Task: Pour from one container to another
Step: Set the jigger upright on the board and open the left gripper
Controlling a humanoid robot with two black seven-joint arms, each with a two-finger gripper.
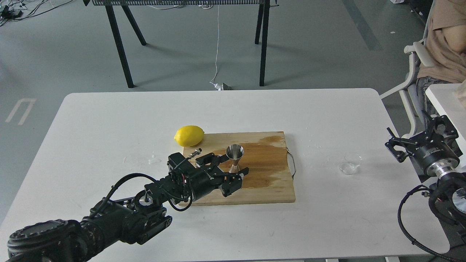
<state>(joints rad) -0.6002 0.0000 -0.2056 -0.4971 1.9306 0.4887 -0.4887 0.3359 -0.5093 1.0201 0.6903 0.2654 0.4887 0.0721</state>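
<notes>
Spread apart, the jaws of the black two-finger left gripper (228, 168) sit just beside the shiny stainless-steel hourglass-shaped jigger (235, 158), one finger behind its left side and the other reaching toward its base from the near side; whether either finger touches the steel I cannot tell. That arm comes in low from the near left corner across the white rounded table (109, 116). The jigger stands upright on the rectangular wooden cutting board (269, 189), left of the board's middle, where a darker wet-looking stain spreads over the wood (a thin metal handle loops off the board's right edge). At the near right, the black right gripper (407, 143) hovers past the table's right edge with its jaws parted and nothing between them. Just left of it, well apart from the board, the small low transparent cup (350, 163) rests on the table. Farther back, an oval yellow lemon (189, 135) lies at the board's far left corner.
</notes>
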